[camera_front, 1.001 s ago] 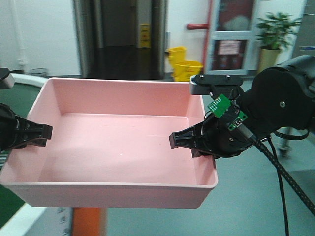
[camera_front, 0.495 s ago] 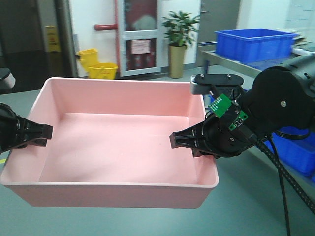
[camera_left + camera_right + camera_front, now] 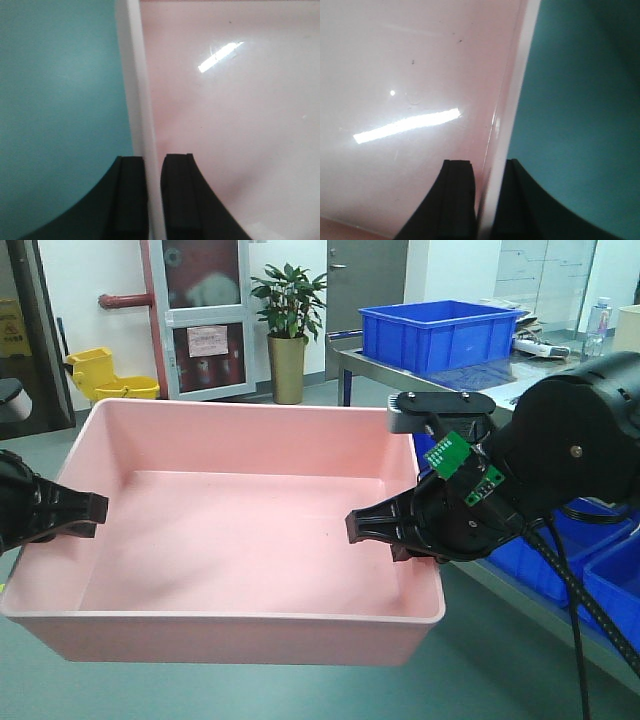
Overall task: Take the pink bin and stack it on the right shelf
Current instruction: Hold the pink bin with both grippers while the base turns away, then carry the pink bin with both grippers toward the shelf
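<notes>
I hold the pink bin (image 3: 240, 530) up in the air between both grippers, level and empty. My left gripper (image 3: 95, 508) is shut on the bin's left rim; in the left wrist view the gripper (image 3: 152, 160) pinches the pale rim beside the bin's floor (image 3: 225, 125). My right gripper (image 3: 355, 525) is shut on the right rim; in the right wrist view the gripper (image 3: 490, 167) clamps that wall next to the bin's floor (image 3: 395, 75). A grey metal shelf (image 3: 372, 360) stands at the back right. No tape stripes show on it.
A large blue bin (image 3: 450, 335) sits on the shelf's top, and more blue bins (image 3: 590, 540) sit on a lower level at the right. A potted plant (image 3: 288, 330), a door and a yellow mop bucket (image 3: 100, 375) stand at the back. The floor is teal.
The whole view has swung to the right: the mop bucket and plant slid left and the shelf with blue bins came in. The bin stays held the same way.
</notes>
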Robot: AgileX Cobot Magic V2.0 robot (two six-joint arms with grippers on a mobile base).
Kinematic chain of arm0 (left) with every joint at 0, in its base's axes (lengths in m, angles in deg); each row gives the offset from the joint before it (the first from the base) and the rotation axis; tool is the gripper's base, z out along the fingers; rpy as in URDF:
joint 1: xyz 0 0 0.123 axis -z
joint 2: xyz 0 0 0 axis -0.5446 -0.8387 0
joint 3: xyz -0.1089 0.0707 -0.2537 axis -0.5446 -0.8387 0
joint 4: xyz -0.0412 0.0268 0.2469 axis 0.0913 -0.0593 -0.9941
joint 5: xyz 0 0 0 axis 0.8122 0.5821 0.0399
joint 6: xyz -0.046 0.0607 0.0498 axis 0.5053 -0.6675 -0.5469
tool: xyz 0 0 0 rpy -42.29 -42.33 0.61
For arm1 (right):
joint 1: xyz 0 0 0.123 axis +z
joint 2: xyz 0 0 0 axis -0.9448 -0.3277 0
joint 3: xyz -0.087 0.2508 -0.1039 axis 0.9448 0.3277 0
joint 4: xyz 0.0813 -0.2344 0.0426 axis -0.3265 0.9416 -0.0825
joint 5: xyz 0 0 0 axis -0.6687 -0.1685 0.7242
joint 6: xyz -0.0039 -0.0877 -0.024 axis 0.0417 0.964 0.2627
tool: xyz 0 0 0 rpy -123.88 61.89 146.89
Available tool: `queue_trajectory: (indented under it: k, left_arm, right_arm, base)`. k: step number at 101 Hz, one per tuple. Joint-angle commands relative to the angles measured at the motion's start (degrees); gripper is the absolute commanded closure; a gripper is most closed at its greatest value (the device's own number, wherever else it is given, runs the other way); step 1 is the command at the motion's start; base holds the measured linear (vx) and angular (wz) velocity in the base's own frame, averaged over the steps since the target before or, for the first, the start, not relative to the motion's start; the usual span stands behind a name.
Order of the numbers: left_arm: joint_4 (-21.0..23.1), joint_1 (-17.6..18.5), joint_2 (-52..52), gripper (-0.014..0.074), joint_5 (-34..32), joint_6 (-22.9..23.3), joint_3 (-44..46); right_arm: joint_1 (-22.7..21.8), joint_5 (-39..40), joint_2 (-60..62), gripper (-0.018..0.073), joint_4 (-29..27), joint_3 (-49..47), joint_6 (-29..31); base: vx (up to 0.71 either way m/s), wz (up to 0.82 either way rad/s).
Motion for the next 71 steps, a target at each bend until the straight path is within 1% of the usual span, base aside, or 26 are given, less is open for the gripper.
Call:
queue_trajectory:
  k: [1, 20, 47, 71]
  left_arm:
    - [1.5, 0.0, 2.2, 0.0601, -5.1, -0.5, 1.9]
    - [1.5, 0.0, 2.2, 0.0601, -5.1, -0.5, 1.9]
    - [1.5, 0.0, 2.2, 0.0601, -5.1, -0.5, 1.9]
    - [1.5, 0.0, 2.2, 0.0601, -5.1, -0.5, 1.9]
  right_arm:
    - [-0.4, 3.8, 2.8, 0.0568, 1.6, -1.9, 1.1]
    - [-0.4, 3.8, 2.8, 0.0568, 1.6, -1.9, 1.1]
    - [-0.4, 3.6, 2.8, 0.0568, 1.6, -1.9, 1.1]
    - [-0.4, 3.6, 2.8, 0.0568, 1.6, -1.9, 1.1]
  base:
    - [0.33, -0.05]
    - [0.36, 0.01]
    - [0.48, 0.05]
    - [0.5, -0.1]
